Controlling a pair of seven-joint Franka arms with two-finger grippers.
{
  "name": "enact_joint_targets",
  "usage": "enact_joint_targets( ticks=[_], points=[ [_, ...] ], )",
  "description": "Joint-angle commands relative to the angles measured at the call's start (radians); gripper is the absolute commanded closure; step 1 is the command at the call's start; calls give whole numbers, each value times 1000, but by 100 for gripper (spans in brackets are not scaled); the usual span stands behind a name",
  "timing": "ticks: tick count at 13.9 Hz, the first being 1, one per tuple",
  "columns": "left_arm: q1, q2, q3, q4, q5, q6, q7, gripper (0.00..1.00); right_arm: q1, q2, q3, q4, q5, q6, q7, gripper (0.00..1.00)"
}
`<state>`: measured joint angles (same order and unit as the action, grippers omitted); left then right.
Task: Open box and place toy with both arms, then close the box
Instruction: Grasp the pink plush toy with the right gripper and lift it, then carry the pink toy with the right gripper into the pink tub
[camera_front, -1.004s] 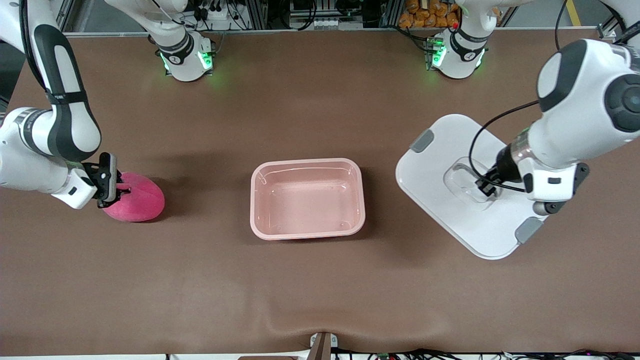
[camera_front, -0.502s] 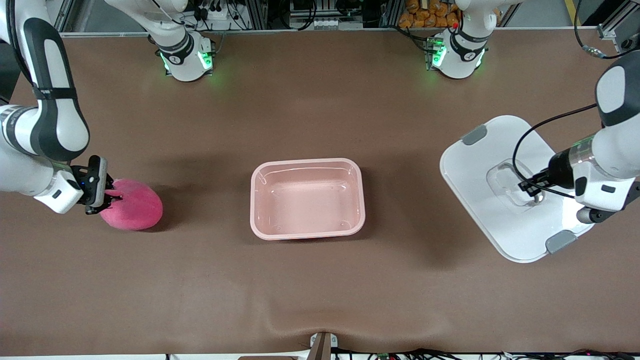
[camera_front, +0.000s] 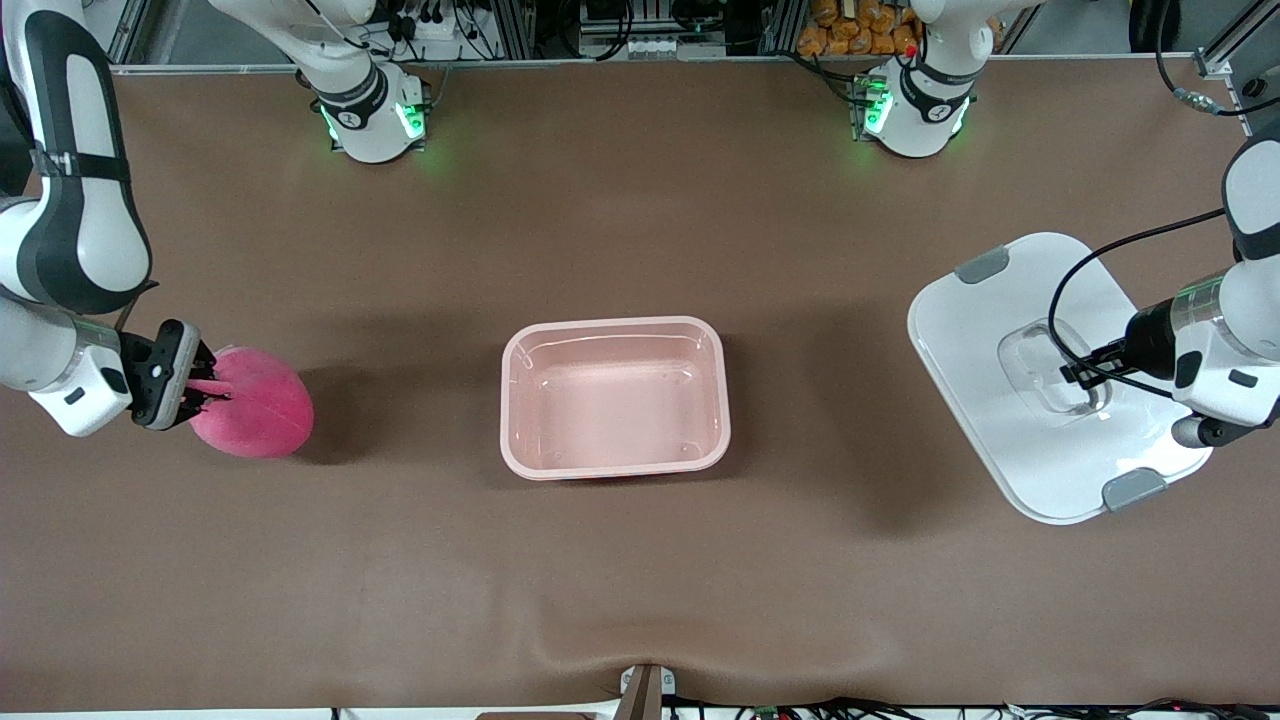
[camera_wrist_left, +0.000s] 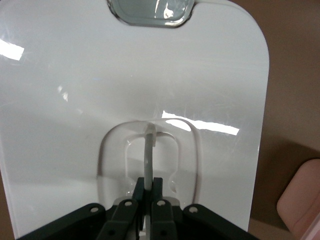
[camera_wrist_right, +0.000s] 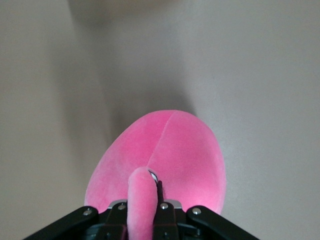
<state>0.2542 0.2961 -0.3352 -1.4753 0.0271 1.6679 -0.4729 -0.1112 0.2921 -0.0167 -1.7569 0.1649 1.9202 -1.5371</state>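
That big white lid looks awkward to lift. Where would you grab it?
By the thin handle in the middle of the lid, coming from above. The lid is flat and wide, so only that narrow arch fits between fingers. The left gripper is shut on it there.

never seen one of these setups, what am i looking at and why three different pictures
Two white robot arms work at a brown table. The wide picture comes from a high camera facing them; the other two come from cameras on each arm's wrist. In the middle sits an open pink box. The left gripper is shut on the handle of the box's white lid, toward the left arm's end of the table; its wrist view shows that grip close up. The right gripper is shut on a stalk of the pink plush toy toward the right arm's end.
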Motion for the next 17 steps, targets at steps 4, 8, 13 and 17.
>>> enact_joint_targets(
  ticks=[4,8,13,17],
  points=[
    [27,-14,-2,-2,-9,-2,89,100,80,-59,1,5,108,-98,267,100],
    [37,-12,-1,-5,-9,-2,140,100,120,-74,3,16,201,-104,397,100],
    [43,-12,-1,-2,-16,-2,180,100,208,-62,1,99,352,-118,691,100],
    [42,-8,-1,-2,-21,-2,180,100,286,-31,0,187,433,-109,954,100]
  ],
)
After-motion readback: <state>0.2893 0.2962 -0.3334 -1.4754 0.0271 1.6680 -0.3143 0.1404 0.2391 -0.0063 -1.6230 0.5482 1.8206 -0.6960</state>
